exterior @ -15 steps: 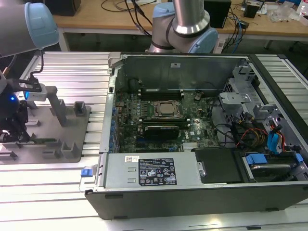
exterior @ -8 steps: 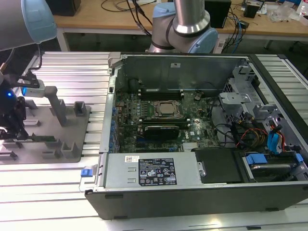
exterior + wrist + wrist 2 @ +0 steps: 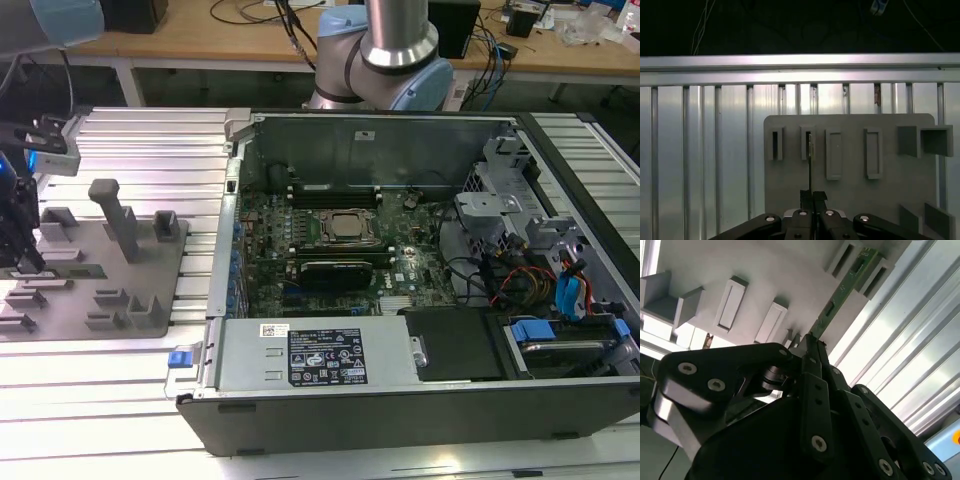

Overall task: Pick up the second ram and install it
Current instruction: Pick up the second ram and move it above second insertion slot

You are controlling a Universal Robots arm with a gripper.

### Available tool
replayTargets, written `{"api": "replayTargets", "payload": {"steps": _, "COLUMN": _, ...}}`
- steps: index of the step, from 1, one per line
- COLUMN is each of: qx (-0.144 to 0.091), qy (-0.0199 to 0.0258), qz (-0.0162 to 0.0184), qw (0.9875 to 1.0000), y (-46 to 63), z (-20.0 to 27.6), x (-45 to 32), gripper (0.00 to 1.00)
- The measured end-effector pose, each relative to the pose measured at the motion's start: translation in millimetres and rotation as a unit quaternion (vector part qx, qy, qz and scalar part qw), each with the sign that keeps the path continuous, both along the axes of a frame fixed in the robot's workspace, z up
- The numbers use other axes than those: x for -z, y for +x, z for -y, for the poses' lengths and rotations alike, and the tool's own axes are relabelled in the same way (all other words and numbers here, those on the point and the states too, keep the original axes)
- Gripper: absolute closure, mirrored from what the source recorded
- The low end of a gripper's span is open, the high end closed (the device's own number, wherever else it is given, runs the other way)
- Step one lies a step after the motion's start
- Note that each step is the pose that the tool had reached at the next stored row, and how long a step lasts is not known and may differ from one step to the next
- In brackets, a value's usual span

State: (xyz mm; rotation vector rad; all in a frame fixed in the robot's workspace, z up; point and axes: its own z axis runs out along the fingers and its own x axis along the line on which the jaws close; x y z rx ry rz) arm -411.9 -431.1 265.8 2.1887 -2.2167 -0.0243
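Second ram [image 3: 845,285]: thin green stick, dark chips, end pinched in hand [image 3: 808,341].

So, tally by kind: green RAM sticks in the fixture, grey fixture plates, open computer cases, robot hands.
Thin green circuit-board RAM stick in fixture: 0
Flat grey plastic fixture plate: 1
Open black computer case: 1
Black robot hand: 1
Total: 3

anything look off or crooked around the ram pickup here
Nothing stands out. The claw is shut on the green ram stick, which runs straight from it above the grey fixture plate, with no visible bend or damage. The open computer case looks orderly.
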Motion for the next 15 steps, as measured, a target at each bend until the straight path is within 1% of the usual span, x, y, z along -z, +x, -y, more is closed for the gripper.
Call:
{"api": "replayTargets", "payload": {"steps": 3, "qx": 0.0, "qy": 0.0001, "qz": 0.0, "qw": 1.0, "y": 0.0, "z": 0.0, "x": -6.5, "gripper": 0.91}}
{"api": "replayTargets", "payload": {"steps": 4, "qx": 0.0, "qy": 0.0, "qz": 0.0001, "qw": 1.0, "y": 0.0, "z": 0.0, "x": -13.9, "gripper": 0.91}}
{"api": "replayTargets", "payload": {"steps": 5, "qx": 0.0, "qy": 0.0, "qz": 0.0001, "qw": 1.0, "y": 0.0, "z": 0.0, "x": -18.9, "gripper": 0.91}}
{"api": "replayTargets", "payload": {"steps": 9, "qx": 0.0, "qy": 0.0, "qz": 0.0003, "qw": 1.0, "y": 0.0, "z": -0.1, "x": -53.2, "gripper": 0.91}}
{"api": "replayTargets", "payload": {"steps": 13, "qx": 0.0, "qy": 0.0, "qz": 0.0006, "qw": 1.0, "y": 0.0, "z": -0.1, "x": -76.3, "gripper": 0.91}}
{"api": "replayTargets", "payload": {"steps": 14, "qx": 0.0, "qy": 0.0001, "qz": 0.0007, "qw": 1.0, "y": 0.0, "z": -0.1, "x": -80.9, "gripper": 0.91}}
{"api": "replayTargets", "payload": {"steps": 15, "qx": 0.0, "qy": 0.0, "qz": 0.0008, "qw": 1.0, "y": 0.0, "z": -0.1, "x": -83.9, "gripper": 0.91}}
